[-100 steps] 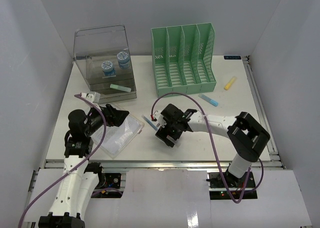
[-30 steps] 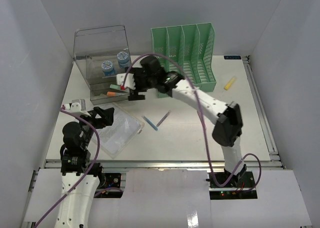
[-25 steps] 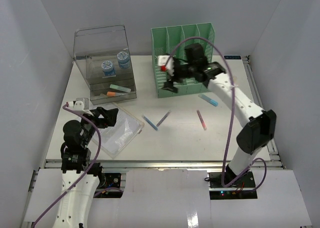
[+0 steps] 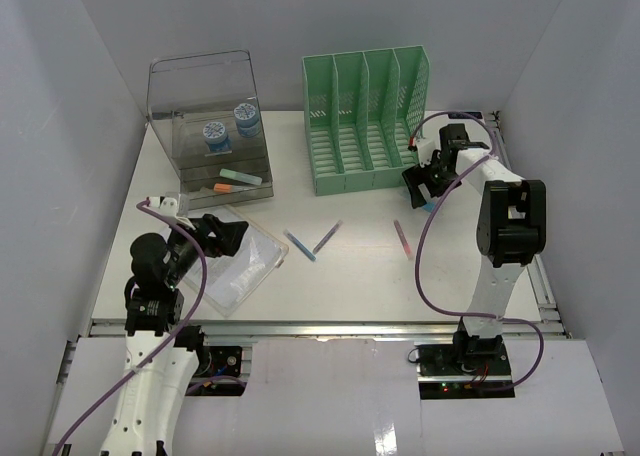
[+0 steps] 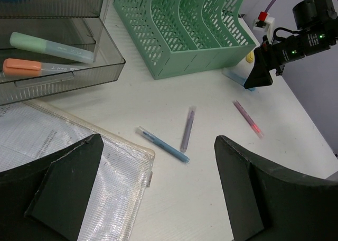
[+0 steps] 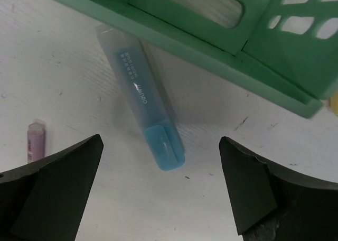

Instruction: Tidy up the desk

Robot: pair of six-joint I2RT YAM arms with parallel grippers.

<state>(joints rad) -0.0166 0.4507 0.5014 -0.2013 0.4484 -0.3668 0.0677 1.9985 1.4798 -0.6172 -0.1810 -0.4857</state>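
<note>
White flat desk [image 4: 350,286] fills the floor ahead of both bases, walls on 3 sides, metal rail [image 4: 320,325] along the near edge. Left gripper [image 4: 220,237] spread wide over mesh pouch [image 4: 240,268], front-left. Drawer box [image 4: 205,126] back-left. Mid strip mostly open: 3 loose pens [image 4: 300,246]. Green rack [image 4: 365,116] at back. Right gripper [image 4: 422,184] spread wide above blue highlighter [image 6: 142,95] just beside the rack's right corner, near the desk's right edge.
</note>
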